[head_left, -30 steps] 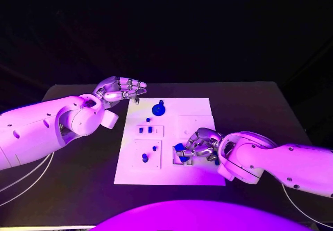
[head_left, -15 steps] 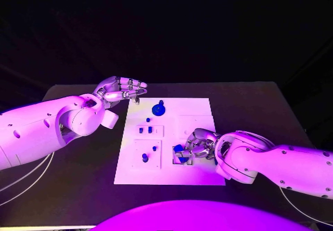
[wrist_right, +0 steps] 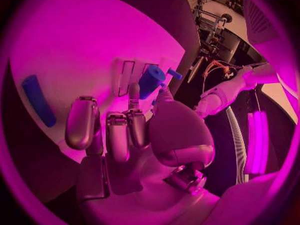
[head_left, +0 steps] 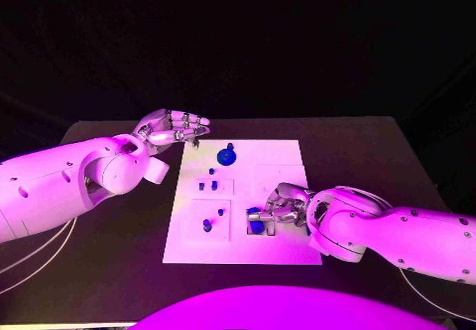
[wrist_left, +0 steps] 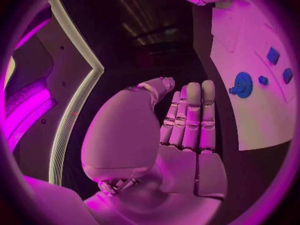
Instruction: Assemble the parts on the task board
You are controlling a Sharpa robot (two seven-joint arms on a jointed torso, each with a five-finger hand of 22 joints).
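Note:
The white task board (head_left: 280,155) lies mid-table. My right hand (head_left: 285,207) hovers over its near right part, thumb and a finger pinching a short blue cylinder (wrist_right: 150,80) (head_left: 254,212) just above the slotted block (head_left: 261,227). A long blue bar (wrist_right: 37,100) lies flat on the board (wrist_right: 75,40) beside that hand. My left hand (head_left: 175,126) hangs over the board's far left corner, fingers curled together and holding nothing (wrist_left: 187,120). A blue gear with a knob (head_left: 227,157) (wrist_left: 242,84) stands at the far middle of the board.
Small blue pegs sit in the left-hand plates (head_left: 206,185) (head_left: 208,225). Two more small blue pieces (wrist_left: 273,55) (wrist_left: 287,75) lie on the near side of the gear. Black table (head_left: 377,158) surrounds the board, with free room to the right and at the front.
My right hand has shifted slightly left and down toward the slotted block, carrying the blue cylinder. The left hand has not moved.

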